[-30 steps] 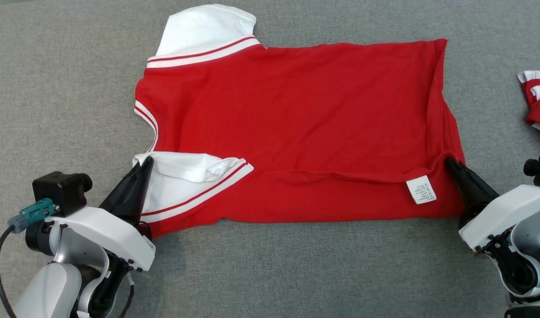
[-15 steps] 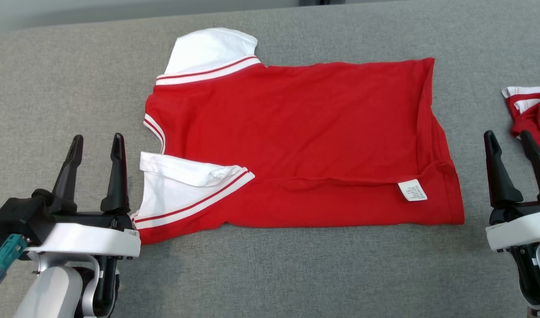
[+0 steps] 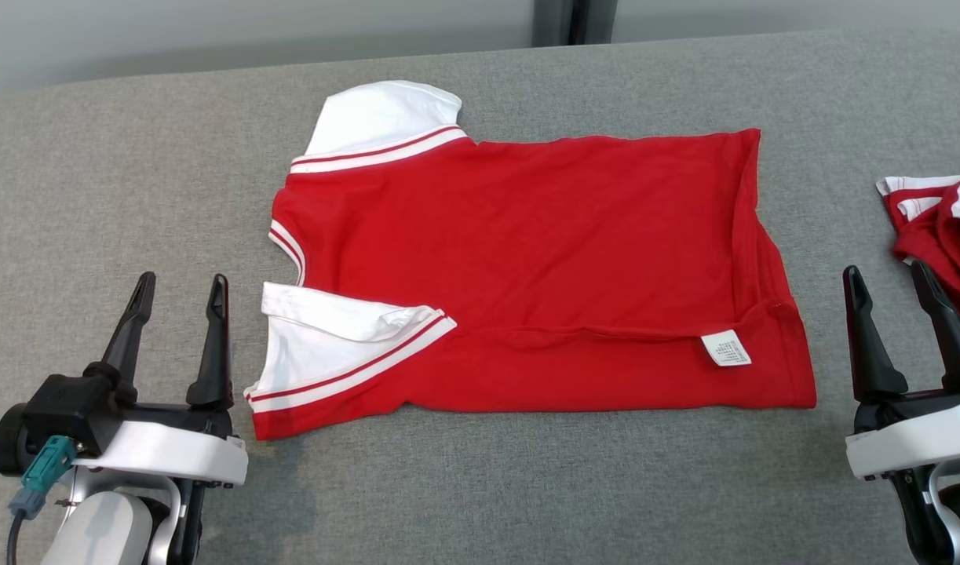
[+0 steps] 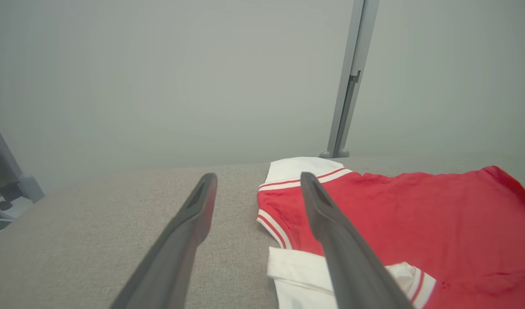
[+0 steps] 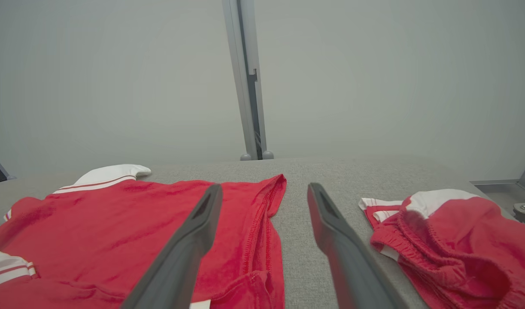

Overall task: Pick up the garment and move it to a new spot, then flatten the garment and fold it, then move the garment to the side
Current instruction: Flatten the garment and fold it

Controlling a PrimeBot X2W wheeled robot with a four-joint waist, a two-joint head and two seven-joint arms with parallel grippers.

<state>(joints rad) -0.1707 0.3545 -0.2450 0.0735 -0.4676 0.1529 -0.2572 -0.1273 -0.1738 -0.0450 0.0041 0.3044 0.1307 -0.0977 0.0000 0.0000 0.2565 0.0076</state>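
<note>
- You have the garment (image 3: 527, 259), a red shirt with white sleeves, lying spread on the grey padded surface (image 3: 95, 196). Its neck end is toward the robot's left and its hem toward the right.
- The far sleeve (image 3: 377, 118) lies flat at the back. The near sleeve (image 3: 323, 353) is folded in over the red body.
- A fold ridge runs across the near part of the body, from the near sleeve to a white label (image 3: 725, 348) close to the hem.
- Your left gripper (image 3: 183, 278) stands with its two fingers spread wide and nothing between them. It is just beside the edge of the near sleeve, on the outer side, with bare surface showing in between.
- In the left wrist view the garment (image 4: 417, 214) lies to the right of the fingers, and the right-hand finger crosses in front of its neck end.
- Your right gripper (image 3: 885, 269) is also spread wide and empty. It sits just outside the hem, near the garment's near right corner and apart from it.
- A second red garment (image 3: 939, 227) lies bunched on the far side of that gripper. The outer finger overlaps its edge in the head view, and you cannot tell whether they touch.
- In the right wrist view, bare grey surface shows in the gap between the fingers, with the hem on the left and the bunched piece on the right.
</note>
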